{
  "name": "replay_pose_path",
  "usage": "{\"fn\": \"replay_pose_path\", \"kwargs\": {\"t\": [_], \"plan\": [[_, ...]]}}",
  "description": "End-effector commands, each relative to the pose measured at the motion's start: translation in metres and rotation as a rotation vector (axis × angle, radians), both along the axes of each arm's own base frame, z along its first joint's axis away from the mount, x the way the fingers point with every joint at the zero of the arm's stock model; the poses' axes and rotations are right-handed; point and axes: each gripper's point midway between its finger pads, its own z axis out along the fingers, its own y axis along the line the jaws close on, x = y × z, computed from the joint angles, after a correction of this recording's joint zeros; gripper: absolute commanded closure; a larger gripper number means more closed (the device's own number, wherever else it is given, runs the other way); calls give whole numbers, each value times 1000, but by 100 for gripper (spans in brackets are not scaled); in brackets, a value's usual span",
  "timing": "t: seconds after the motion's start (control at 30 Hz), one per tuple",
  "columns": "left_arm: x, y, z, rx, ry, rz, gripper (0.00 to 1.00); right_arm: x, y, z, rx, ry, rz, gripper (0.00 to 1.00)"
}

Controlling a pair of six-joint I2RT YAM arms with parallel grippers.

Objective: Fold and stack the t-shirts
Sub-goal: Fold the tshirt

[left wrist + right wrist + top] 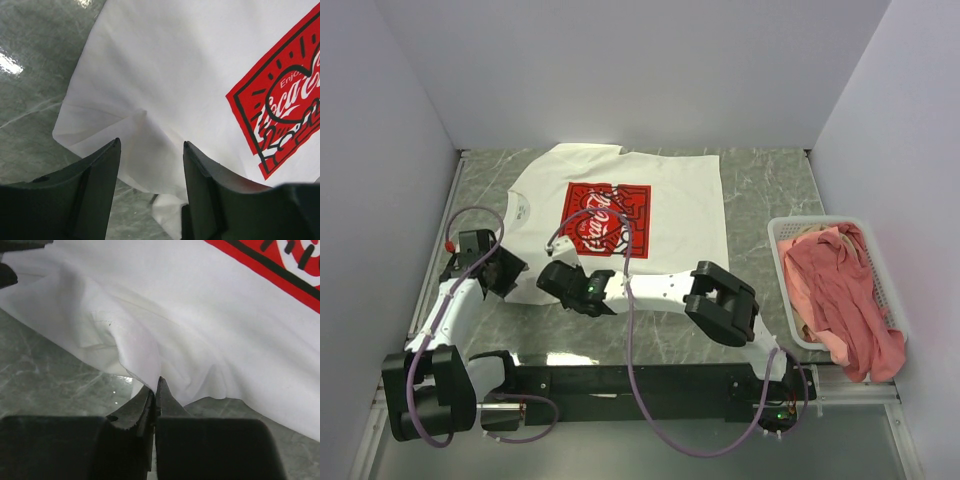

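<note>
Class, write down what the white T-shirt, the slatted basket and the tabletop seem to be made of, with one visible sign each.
The white T-shirt: soft matte cloth, likely cotton; it creases and drapes.
The basket: white moulded plastic, judging by its thin even slats.
The tabletop: grey-green marble-look surface, glossy with glare; stone or laminate, unclear.

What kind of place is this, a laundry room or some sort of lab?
Most likely a robot test cell, not a home: plain white walls box in a marble-patterned table, two robot arms sit on a black rail, and a white T-shirt lies flat near a basket of clothes.
</note>
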Motion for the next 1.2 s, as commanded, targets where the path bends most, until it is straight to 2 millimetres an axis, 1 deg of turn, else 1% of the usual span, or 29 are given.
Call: {"fn": "replay_pose_path", "kwargs": {"t": [0.0,0.03,0.07,0.27,0.4,0.53,0.67,0.8,0.83,0.87,1.07,1.13,1.17], "plan": [[3,-4,1,4,-32,-29,42,9,-8,39,68,-35,-55,100],[3,-5,0,3,-34,-31,42,10,-10,41,71,-36,-61,100],[4,-7,-1,4,-32,-34,42,10,-13,39,64,-35,-64,100],[10,-16,-7,6,-13,-46,42,11,-19,38,66,-28,-75,100],[14,-18,-13,13,5,-44,42,11,-23,37,64,-25,-83,100],[17,-20,-13,3,4,-51,43,11,-26,35,61,-22,-84,100],[20,-22,-7,-4,-16,-52,46,11,-29,33,58,-19,-87,100],[21,-25,-3,-14,-32,-58,53,13,-28,34,63,-20,-89,100],[22,-26,-2,-18,-36,-63,58,14,-29,34,60,-21,-91,100],[22,-26,-2,-18,-39,-65,61,14,-27,36,65,-21,-90,100],[25,-28,1,-26,-47,-73,74,15,-27,38,68,-23,-90,100],[26,-28,6,-24,-58,-74,81,17,-28,40,72,-26,-94,100],[27,-27,7,-17,-59,-71,82,16,-28,39,69,-26,-94,100]]}}
